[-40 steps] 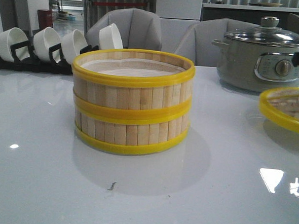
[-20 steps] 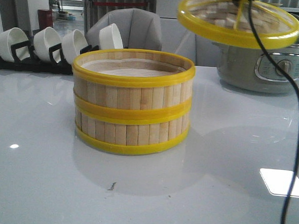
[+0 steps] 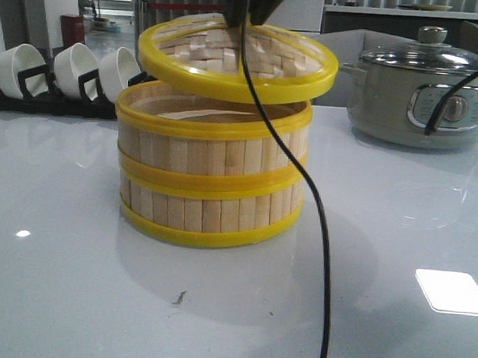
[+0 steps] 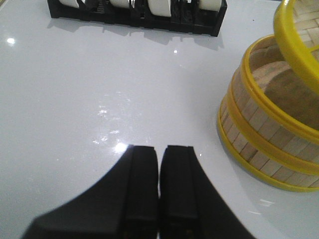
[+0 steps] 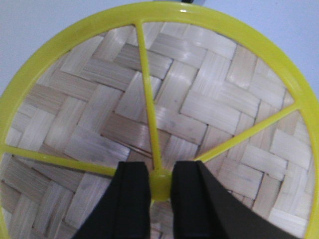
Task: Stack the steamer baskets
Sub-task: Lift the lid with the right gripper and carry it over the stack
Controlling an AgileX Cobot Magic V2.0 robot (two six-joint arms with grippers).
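Steamer baskets (image 3: 211, 177) stand as a two-ring stack on the white table (image 3: 54, 281), with the woven lid (image 3: 238, 61) hovering tilted just above the stack's top rim, slightly off toward the grey pot (image 3: 427, 93). Right gripper (image 5: 160, 181) pinches the lid's yellow centre hub from above. Left gripper (image 4: 159, 164) is empty, fingers together, beside the stack on the bowl rack (image 4: 137, 12) side.
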